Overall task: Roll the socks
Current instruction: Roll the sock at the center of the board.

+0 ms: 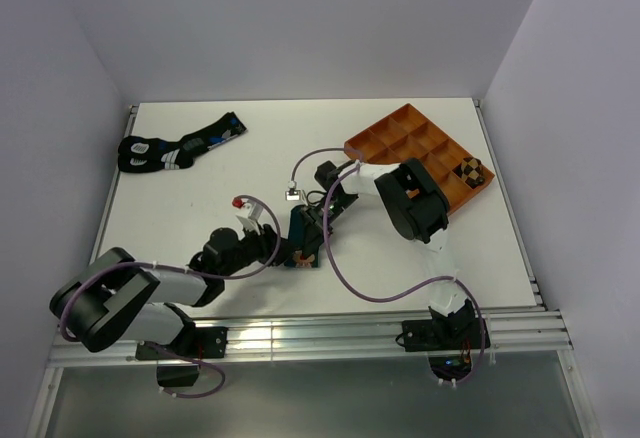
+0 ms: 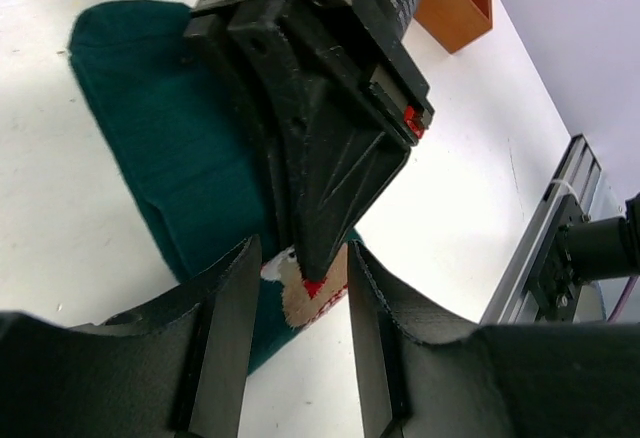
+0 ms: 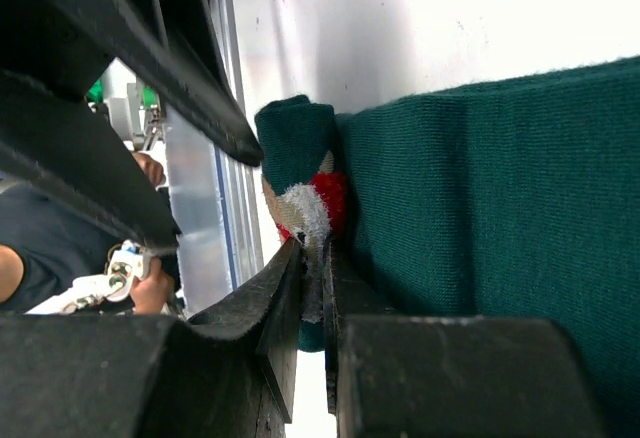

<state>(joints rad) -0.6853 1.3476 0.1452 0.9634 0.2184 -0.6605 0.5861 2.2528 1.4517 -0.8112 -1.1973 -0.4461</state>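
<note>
teal sock: laid flat on the table, off the tray's left corner toward the arm bases, not touching the tray. One end is seen turned over on itself.
folded end: a short lip of fabric is doubled over where the red-and-white figure sits. Judged to be the first turn of a roll, little more.
right gripper: brought in at a low slant onto the folded end, on the tray side of it. The fingers are closed almost to touching with a sliver of fabric pinched between them. The hold is judged to be there so the lip cannot spring back.
left gripper: reached in low from the side away from the tray. The fingers are spread apart and nothing is gripped. The right gripper's tip and the folded end are straddled, so a takeover of the lip looks prepared.
step: start of rolling is judged in hand. Most of the sock's length is unrolled.
risk: the two grippers are packed very close at one spot, and a clash or a lost lip is possible.
checkered sock: sat in a compartment at the tray's right corner. Whether it is rolled cannot be told.
dark patterned socks: lying far left of the tray at the table's back-left, well apart from both grippers.
</note>
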